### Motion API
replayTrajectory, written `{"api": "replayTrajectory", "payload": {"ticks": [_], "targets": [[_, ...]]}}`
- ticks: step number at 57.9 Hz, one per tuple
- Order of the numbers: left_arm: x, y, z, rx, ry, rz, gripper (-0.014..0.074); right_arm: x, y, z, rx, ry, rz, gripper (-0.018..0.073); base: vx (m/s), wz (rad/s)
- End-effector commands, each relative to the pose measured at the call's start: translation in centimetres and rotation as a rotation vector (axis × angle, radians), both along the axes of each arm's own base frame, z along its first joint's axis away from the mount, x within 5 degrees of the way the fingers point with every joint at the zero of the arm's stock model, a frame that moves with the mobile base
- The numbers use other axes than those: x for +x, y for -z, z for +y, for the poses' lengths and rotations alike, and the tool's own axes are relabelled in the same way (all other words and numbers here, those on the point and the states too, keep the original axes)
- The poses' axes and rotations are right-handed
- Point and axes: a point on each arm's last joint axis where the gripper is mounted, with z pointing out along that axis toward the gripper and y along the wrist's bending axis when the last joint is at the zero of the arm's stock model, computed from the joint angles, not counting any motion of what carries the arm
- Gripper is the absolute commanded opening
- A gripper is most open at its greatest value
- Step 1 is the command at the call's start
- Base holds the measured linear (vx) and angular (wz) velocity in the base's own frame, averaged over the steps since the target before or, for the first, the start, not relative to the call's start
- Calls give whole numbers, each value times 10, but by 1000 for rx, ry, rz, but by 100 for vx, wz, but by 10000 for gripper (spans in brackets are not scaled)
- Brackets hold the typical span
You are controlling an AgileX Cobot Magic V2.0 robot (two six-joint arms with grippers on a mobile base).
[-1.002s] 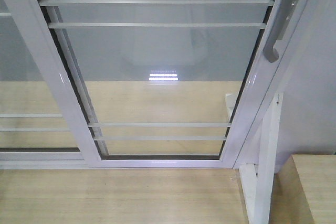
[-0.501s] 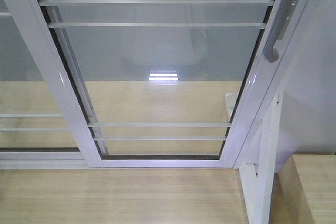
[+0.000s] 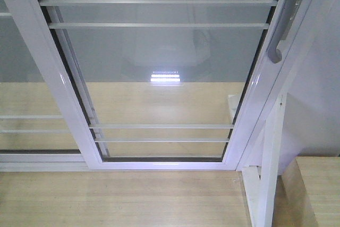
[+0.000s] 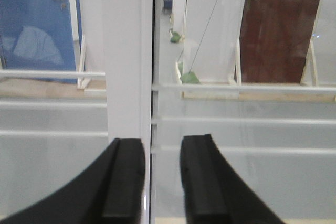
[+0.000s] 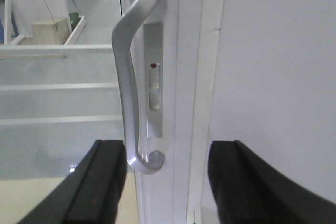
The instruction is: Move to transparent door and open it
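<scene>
- Presently the right gripper (image 5: 167,182) stands open, its two black fingers (image 5: 102,184) spread wide on either side of the lower end of the curved silver-grey handle (image 5: 126,77). I cannot tell whether either finger touches it.
- That handle is fixed upright on the white right-hand stile of the transparent door (image 3: 159,57). A narrow lock plate with a red dot (image 5: 153,66) sits just behind the handle's grip.
- Directly right of the stile come a white jamb strip (image 5: 212,77) and a plain white wall (image 5: 278,66), close beside the right finger.
- The left gripper (image 4: 161,179) has its jaws slightly apart and holds nothing. It faces a white vertical stile (image 4: 126,51), with glass on both sides.
- Thin white horizontal bars (image 3: 159,2) cross the door's glass near the top and near the bottom.
- A neighbouring glass panel (image 3: 21,78) overlaps the door on the left.
- Through the glass I see a blue door (image 4: 37,24) and a dark brown panel (image 4: 278,24).
- In the front view a pale wooden floor (image 3: 117,198) lies below the door, and a white post (image 3: 268,174) and a wooden block (image 3: 319,190) stand at the lower right.
</scene>
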Motion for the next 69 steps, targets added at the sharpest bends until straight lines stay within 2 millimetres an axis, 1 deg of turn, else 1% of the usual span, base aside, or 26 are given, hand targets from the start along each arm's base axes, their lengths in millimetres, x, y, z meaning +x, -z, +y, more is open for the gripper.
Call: {"api": "replayTrajectory", "payload": {"ticks": [1, 7, 15, 20, 28, 33, 41, 49, 58, 69], "targets": [[0, -12, -1, -6, 7, -58, 403, 21, -5, -1, 11, -3, -73, 540, 0, 0], [4, -5, -1, -13, 6, 10, 410, 43, 7, -2, -4, -13, -93, 543, 0, 0], [14, 5, -1, -11, 4, 105, 410, 68, 17, 0, -61, -64, -183, 542, 0, 0], [21, 10, -1, -11, 4, 142, 409, 80, 26, 3, -93, -105, -196, 542, 0, 0], [30, 17, -1, -10, 4, 182, 409, 95, 41, 8, -26, -167, -224, 542, 0, 0], [36, 21, -1, -9, 4, 204, 409, 104, 50, 13, -37, -224, -245, 542, 0, 0], [41, 24, -2, -9, 4, 216, 409, 123, 61, 12, -22, -234, -248, 542, 0, 0], [42, 22, -2, -9, 4, 202, 409, 147, 58, 10, -24, -231, -260, 542, 0, 0], [42, 22, -2, -9, 4, 196, 409, 171, 50, 8, -35, -222, -275, 542, 0, 0], [42, 22, -2, -9, 4, 196, 409, 194, 47, 6, -36, -218, -286, 542, 0, 0]]}}
